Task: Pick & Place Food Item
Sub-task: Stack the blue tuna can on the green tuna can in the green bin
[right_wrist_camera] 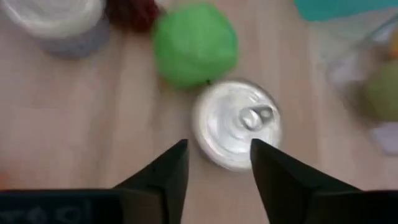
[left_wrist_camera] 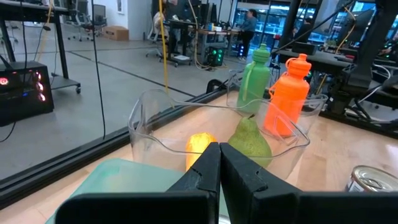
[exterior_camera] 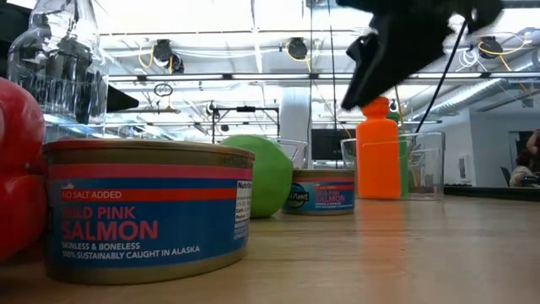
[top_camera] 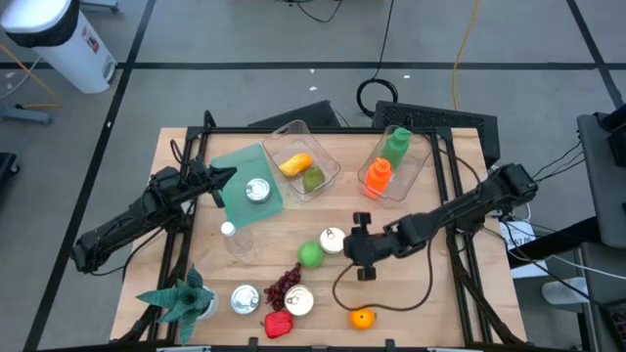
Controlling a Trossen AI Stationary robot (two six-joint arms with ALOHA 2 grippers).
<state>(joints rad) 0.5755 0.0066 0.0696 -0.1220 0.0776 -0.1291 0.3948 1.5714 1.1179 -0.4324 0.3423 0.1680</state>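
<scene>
1. While the right gripper (right_wrist_camera: pixel 214 163) is hovering over the middle of the table, its fingers are standing spread just beside the can (right_wrist_camera: pixel 236 132), holding nothing.
2. The can is sitting against the green ball (right_wrist_camera: pixel 195 43); a crooked descent risks clipping its rim and shoving it away.
3. Farther left, the left gripper (left_wrist_camera: pixel 219 163) is waiting, pressed shut, near the bin (top_camera: pixel 303 159).

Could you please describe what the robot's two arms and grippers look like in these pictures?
Both arms are dark, nearly black, built of slim jointed segments. The left gripper has two black, wedge-shaped fingers tapering to narrow tips. The right gripper has matching black, angular fingers. A thin black cable loops over the table below the right arm. I can make out no markings on either arm.
</scene>
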